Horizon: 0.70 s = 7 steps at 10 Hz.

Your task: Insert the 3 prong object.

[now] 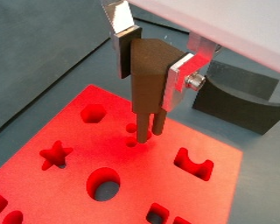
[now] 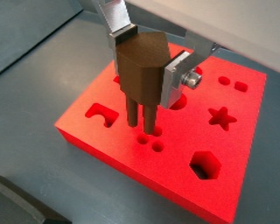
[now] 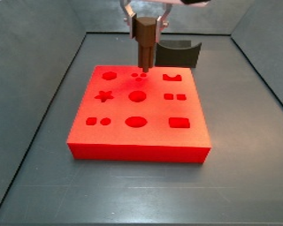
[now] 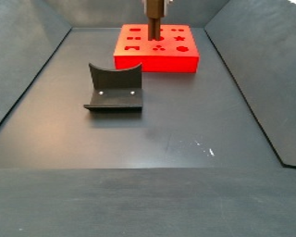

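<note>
My gripper is shut on the 3 prong object, a dark-brown peg-like piece held upright with its prongs pointing down. It also shows in a wrist view and in both side views. The prong tips are at a cluster of small round holes in the red board. I cannot tell whether the tips are just above the surface or entering the holes. The board has several other cut-outs, among them a star, ovals and squares.
A dark grey curved block stands on the floor just behind the board; it is nearer the camera in a side view. Grey sloped walls ring the dark floor.
</note>
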Available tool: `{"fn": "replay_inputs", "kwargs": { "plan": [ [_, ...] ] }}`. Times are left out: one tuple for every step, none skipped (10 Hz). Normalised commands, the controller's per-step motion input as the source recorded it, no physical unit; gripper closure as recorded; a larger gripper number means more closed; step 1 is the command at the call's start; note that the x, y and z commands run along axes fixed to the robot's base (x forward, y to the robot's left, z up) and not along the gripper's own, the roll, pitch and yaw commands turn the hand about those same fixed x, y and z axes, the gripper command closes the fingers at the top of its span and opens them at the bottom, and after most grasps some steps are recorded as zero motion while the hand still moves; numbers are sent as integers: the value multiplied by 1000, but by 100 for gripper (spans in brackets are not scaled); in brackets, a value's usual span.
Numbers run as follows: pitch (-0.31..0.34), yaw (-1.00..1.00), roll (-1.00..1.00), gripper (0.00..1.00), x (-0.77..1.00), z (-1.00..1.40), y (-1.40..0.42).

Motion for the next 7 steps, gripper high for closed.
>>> {"fn": "replay_inputs", "kwargs": {
  "plan": [
    [-19,-189,51,100,0,-157,43],
    [0,-183,0,100,0,-123,77],
    [0,-166,0,100,0,-151,89],
    [0,-154,0,100,37,-157,74],
    [0,-143,0,100,63,-220,14],
    [21,-100,-21,100,17,-200,0],
    [29,-37,-23,100,0,-166,0]
  ]
}}
